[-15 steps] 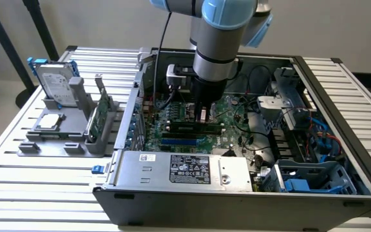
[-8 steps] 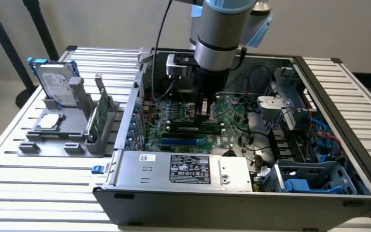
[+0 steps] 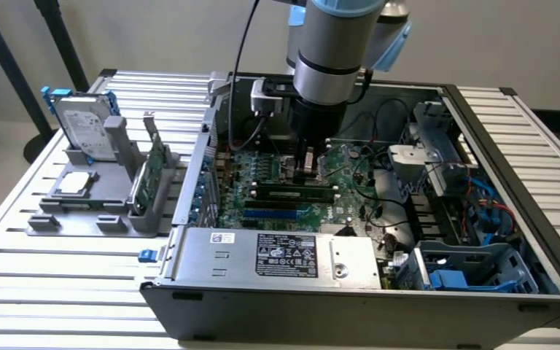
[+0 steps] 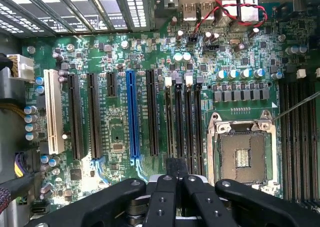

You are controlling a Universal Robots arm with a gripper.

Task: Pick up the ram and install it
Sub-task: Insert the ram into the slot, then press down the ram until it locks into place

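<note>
Exterior view first: the ram (image 3: 290, 193) lies near the centre of the frame, a long dark green stick with black chips. It stands on edge along one of the motherboard (image 3: 260, 171) slots inside the open case (image 3: 358, 313). It looks to be in the slot already, though you cannot tell from here whether it is fully seated or the end latches have closed.

The gripper (image 3: 308, 171) hangs straight down from the arm just above and behind the stick's middle, very close to its top edge. Whether it touches is not clear. In the wrist view the gripper (image 4: 176, 179) has its fingers (image 4: 165, 197) drawn together with nothing visibly held between them, poised over the bank of black slots beside the empty processor socket (image 4: 243, 154).

On handling, treat the stick as light, thin and stiff, but fragile:
- **Bending:** the board will not bend much before it cracks.
- **What not to squeeze:** the chips and the contacts along the lower edge are not places to squeeze.
- **Where to grip:** the two flat faces near the middle of the length, up by the top edge, look like the sound place. That keeps it balanced and upright.
- **Pressing:** any push would best go squarely on the top edge, in line with the slot. A tilted push could jam one end or strain the slot.

At the left of the exterior frame a grey holder (image 3: 85, 211) carries a hard drive (image 3: 81, 127) and a broader green card (image 3: 149, 179). Both are well apart from the gripper.
</note>
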